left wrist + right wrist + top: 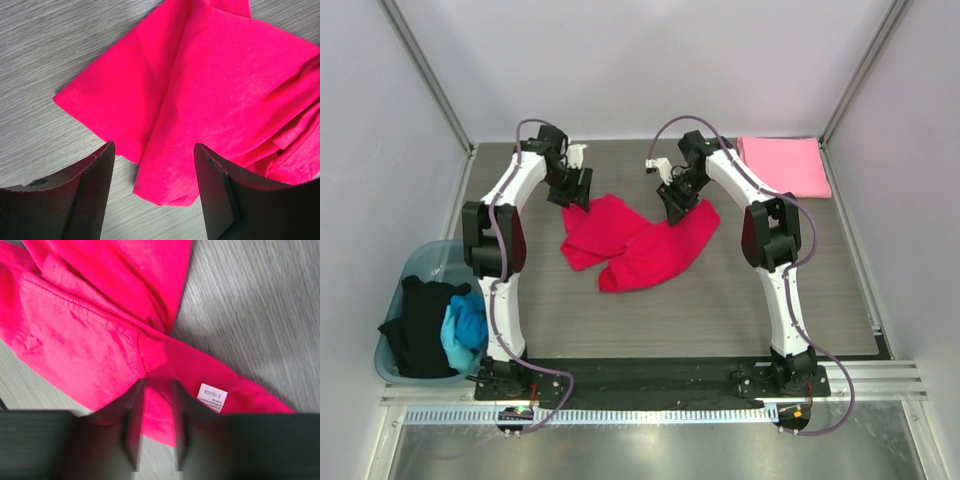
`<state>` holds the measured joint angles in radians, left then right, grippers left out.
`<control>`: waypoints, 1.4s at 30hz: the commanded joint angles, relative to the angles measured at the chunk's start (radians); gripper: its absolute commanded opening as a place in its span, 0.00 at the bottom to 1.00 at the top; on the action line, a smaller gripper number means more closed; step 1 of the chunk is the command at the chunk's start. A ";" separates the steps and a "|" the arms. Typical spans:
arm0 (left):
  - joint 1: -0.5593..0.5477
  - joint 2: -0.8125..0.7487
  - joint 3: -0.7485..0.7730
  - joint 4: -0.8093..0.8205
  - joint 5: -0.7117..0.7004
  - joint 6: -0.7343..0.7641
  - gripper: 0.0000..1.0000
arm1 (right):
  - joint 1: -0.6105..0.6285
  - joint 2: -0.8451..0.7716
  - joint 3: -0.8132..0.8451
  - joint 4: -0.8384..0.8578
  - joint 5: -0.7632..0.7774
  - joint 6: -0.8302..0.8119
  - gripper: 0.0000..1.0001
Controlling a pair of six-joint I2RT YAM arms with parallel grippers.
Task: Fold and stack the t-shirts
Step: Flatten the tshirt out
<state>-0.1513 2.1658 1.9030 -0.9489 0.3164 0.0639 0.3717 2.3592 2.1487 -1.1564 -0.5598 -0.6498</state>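
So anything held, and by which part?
Left gripper: nothing, jaws open. Right gripper straddles the crimson red cloth t-shirt at the edge by its white label; grip unclear.

Illumination bright, even and diffuse, from overhead. Soft shadows lie beneath the arms on the bench (720,320). Overhead view sharp. Right wrist view: right hand (156,390) smeared, out of focus; red t-shirt (85,335) oversaturated, seams legible.

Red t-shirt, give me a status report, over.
Left gripper open, over edge of red t-shirt. Right gripper closing over the cloth by the label. Shirt crumpled, unfolded. Folded pink t-shirt far right, out of the way.
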 commanded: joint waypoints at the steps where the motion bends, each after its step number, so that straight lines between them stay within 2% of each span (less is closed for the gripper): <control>1: 0.001 0.005 0.027 0.007 -0.004 0.004 0.65 | 0.001 -0.002 0.028 -0.028 -0.023 -0.011 0.29; 3: 0.001 -0.004 0.024 0.006 -0.002 0.004 0.66 | 0.001 -0.002 0.037 -0.040 -0.034 -0.008 0.20; 5: 0.002 -0.011 0.024 0.009 0.000 0.004 0.66 | 0.001 -0.011 0.036 -0.046 -0.037 -0.007 0.19; 6: 0.004 -0.018 0.022 0.007 0.000 0.004 0.66 | 0.001 -0.026 0.031 -0.045 -0.038 -0.008 0.23; 7: 0.004 -0.021 0.021 0.009 0.000 0.002 0.66 | 0.001 -0.032 0.019 -0.045 -0.037 -0.008 0.31; 8: 0.006 -0.023 0.019 0.009 0.001 0.002 0.66 | 0.001 -0.038 0.011 -0.023 -0.026 0.005 0.44; 9: 0.007 -0.033 0.019 0.007 0.001 0.002 0.66 | 0.001 -0.046 0.002 -0.006 -0.020 0.016 0.65; 11: 0.007 -0.046 0.011 0.006 0.000 0.002 0.66 | 0.003 -0.037 -0.007 0.017 -0.009 0.022 0.75; 14: 0.010 -0.078 -0.012 0.004 0.000 0.005 0.66 | 0.004 0.018 0.026 -0.005 -0.002 0.013 0.76; 17: 0.018 -0.113 -0.047 0.007 -0.005 0.007 0.66 | 0.004 0.052 0.043 -0.023 0.008 0.001 0.55; 18: 0.021 -0.121 -0.054 0.010 -0.005 0.007 0.66 | 0.004 0.049 0.040 -0.025 0.006 -0.004 0.37; 19: 0.024 -0.127 -0.065 0.009 -0.007 0.008 0.66 | 0.006 0.043 0.031 -0.025 0.011 -0.004 0.30; 20: 0.025 -0.141 -0.067 0.012 -0.010 0.007 0.66 | 0.006 0.019 0.024 -0.023 0.017 -0.002 0.16; 26: 0.036 -0.188 -0.071 0.013 -0.005 0.007 0.66 | 0.004 -0.211 -0.087 0.000 0.096 -0.054 0.15; 27: 0.036 -0.193 -0.070 0.007 0.001 0.011 0.66 | 0.004 -0.316 -0.119 0.013 0.107 -0.071 0.17; 29: 0.036 -0.204 -0.074 -0.008 0.015 0.027 0.67 | 0.006 -0.426 -0.238 0.067 0.146 -0.119 0.17; 31: 0.036 -0.210 -0.082 -0.040 0.013 0.040 0.68 | 0.006 -0.579 -0.394 0.107 0.173 -0.154 0.11; 32: 0.035 -0.204 -0.075 -0.091 0.015 0.053 0.67 | 0.006 -0.628 -0.450 0.133 0.191 -0.189 0.03; 33: 0.035 -0.186 -0.074 -0.115 0.016 0.056 0.66 | 0.006 -0.668 -0.505 0.144 0.205 -0.209 0.01; 37: 0.036 -0.210 -0.176 -0.113 0.021 0.053 0.64 | 0.006 -0.884 -0.827 0.159 0.306 -0.330 0.01; 40: 0.036 -0.219 -0.252 -0.132 0.055 0.054 0.62 | 0.001 -0.969 -1.046 0.240 0.428 -0.378 0.02; 42: 0.036 -0.216 -0.278 -0.160 0.078 0.057 0.61 | -0.019 -1.020 -1.124 0.305 0.454 -0.386 0.05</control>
<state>-0.1211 1.9953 1.6554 -1.0454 0.3378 0.1009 0.3725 1.3479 1.1477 -0.9409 -0.2420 -0.9565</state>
